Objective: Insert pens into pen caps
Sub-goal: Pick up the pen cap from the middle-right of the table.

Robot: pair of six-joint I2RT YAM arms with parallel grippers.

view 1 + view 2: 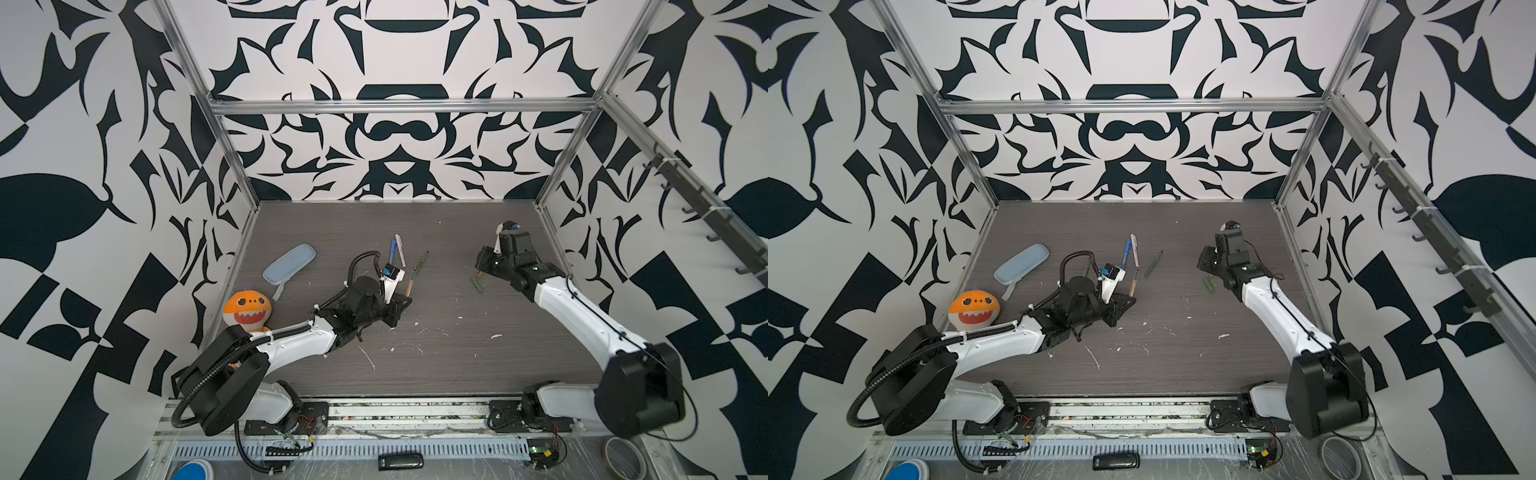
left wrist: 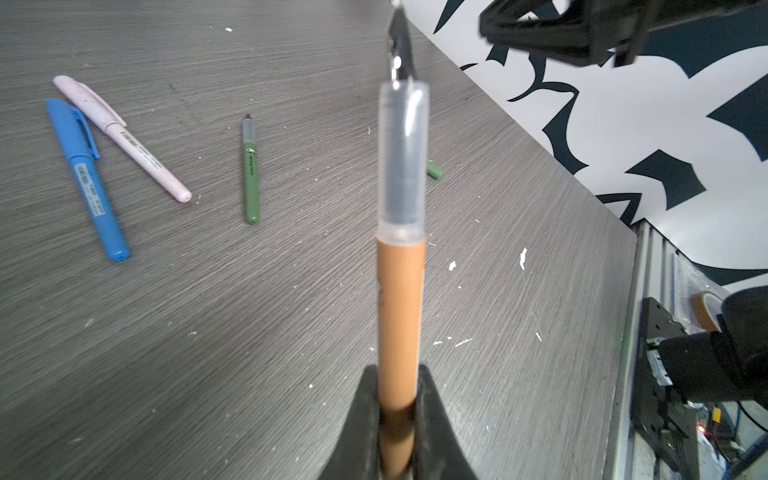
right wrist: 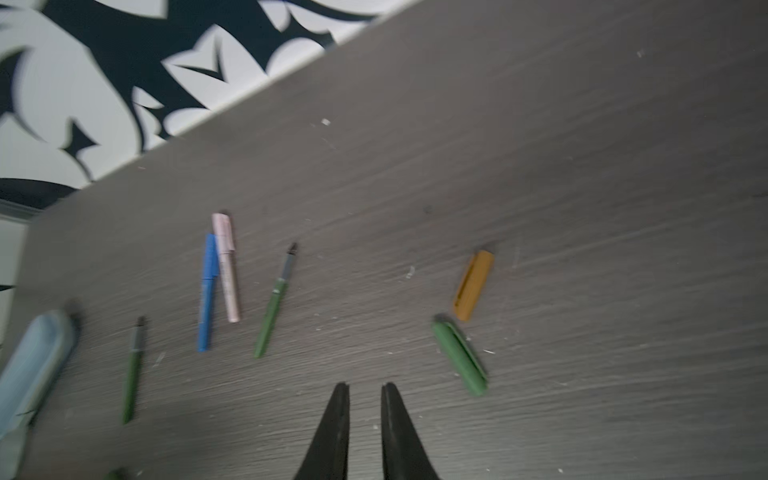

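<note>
Orange cap [image 3: 473,284] and green cap [image 3: 459,357] lie empty beside right gripper [image 3: 365,388], nearly closed, bare; left gripper [image 2: 400,374] clamps orange-brown pen [image 2: 400,299].

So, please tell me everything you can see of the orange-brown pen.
The orange-brown pen is uncapped: a smooth orange-brown plastic barrel, then a translucent grey section, then a narrow dark tip. The left gripper is shut on the rear of the barrel and seems to hold it above the table, tip pointing away from the gripper. Nothing else touches it.

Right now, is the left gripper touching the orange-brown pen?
Touching: in the left wrist view the left gripper clamps the orange-brown pen by its barrel.
</note>
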